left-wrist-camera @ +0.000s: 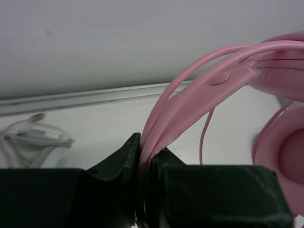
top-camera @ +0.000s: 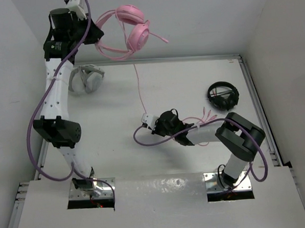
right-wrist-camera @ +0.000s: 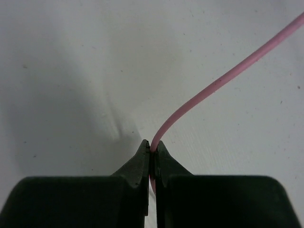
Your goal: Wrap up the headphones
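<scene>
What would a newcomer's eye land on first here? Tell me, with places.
The pink headphones hang in the air near the back wall, the left gripper shut on their headband. Their thin cable drops toward the middle, where the right gripper pinches it. Black headphones lie far right.

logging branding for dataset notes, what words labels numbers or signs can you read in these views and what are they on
No text can be read in any view.
On the left arm, a small light mark sits on the upper black joint: too small to read.
On the pink headphones and their cable: no brand or lettering shows.
On the grey-white headphones and the black headphones: too small to tell.
</scene>
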`<state>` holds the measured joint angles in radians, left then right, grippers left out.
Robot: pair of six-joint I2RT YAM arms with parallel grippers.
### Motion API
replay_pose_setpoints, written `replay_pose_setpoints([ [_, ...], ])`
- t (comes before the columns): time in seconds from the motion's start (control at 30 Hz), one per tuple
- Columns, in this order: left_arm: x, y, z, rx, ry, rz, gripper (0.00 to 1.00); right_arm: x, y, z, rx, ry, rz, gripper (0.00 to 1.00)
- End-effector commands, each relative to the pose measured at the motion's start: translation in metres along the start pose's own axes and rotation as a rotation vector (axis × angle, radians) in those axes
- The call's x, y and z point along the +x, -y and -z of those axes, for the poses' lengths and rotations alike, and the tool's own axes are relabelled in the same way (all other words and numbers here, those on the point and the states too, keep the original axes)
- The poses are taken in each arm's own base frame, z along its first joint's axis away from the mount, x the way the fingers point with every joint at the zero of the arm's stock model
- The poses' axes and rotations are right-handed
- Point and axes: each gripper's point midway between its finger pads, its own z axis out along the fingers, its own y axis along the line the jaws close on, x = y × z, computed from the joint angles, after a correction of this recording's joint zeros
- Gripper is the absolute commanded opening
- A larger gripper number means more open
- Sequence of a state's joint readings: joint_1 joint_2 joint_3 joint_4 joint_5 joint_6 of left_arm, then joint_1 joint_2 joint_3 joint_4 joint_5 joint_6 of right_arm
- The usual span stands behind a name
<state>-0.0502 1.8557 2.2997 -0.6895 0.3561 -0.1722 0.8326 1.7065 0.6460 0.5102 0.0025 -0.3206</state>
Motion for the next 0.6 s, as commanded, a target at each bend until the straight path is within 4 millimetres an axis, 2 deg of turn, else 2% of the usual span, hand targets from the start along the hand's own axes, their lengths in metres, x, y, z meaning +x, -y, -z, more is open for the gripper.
replay_pose_setpoints([
  [0.0, -0.053, -0.026, 0.002, -0.152, 0.218, -0.09, 0.0, -0.019, 0.004, 0.011, 0.026, 0.008, 0.065, 0.0],
  [0.1, -0.061, -0.053, -0.002, -0.276, 0.262, -0.153, 0.0, -0.027, -0.009, 0.013, 0.004, -0.019, 0.124, 0.0],
  [0.13, -0.062, -0.064, -0.004, -0.331, 0.271, -0.17, 0.0, -0.035, -0.018, 0.016, -0.013, -0.012, 0.147, 0.0],
  [0.2, -0.065, -0.083, -0.006, -0.415, 0.292, -0.236, 0.0, -0.046, -0.019, 0.022, 0.009, 0.0, 0.17, 0.0],
  [0.23, -0.063, -0.098, -0.006, -0.492, 0.295, -0.255, 0.0, -0.06, -0.021, 0.029, 0.015, 0.033, 0.181, 0.0],
  [0.3, -0.06, -0.122, -0.006, -0.607, 0.302, -0.322, 0.0, -0.072, -0.016, 0.04, 0.046, 0.051, 0.188, 0.0],
  [0.33, -0.055, -0.131, -0.01, -0.641, 0.301, -0.348, 0.0, -0.088, -0.006, 0.053, 0.078, 0.094, 0.178, 0.0],
  [0.4, -0.051, -0.144, -0.008, -0.712, 0.291, -0.4, 0.0, -0.102, 0.003, 0.07, 0.106, 0.133, 0.169, 0.0],
  [0.43, -0.048, -0.148, -0.009, -0.724, 0.284, -0.415, 0.0, -0.11, 0.006, 0.078, 0.116, 0.163, 0.167, 0.0],
  [0.47, -0.042, -0.152, -0.012, -0.731, 0.278, -0.426, 0.0, -0.129, 0.014, 0.098, 0.139, 0.235, 0.157, 0.0],
  [0.53, -0.029, -0.154, -0.019, -0.721, 0.24, -0.454, 0.0, -0.142, 0.023, 0.117, 0.182, 0.307, 0.158, 0.0],
  [0.57, -0.022, -0.153, -0.022, -0.71, 0.21, -0.496, 0.0, -0.156, 0.033, 0.135, 0.225, 0.364, 0.17, 0.0],
])
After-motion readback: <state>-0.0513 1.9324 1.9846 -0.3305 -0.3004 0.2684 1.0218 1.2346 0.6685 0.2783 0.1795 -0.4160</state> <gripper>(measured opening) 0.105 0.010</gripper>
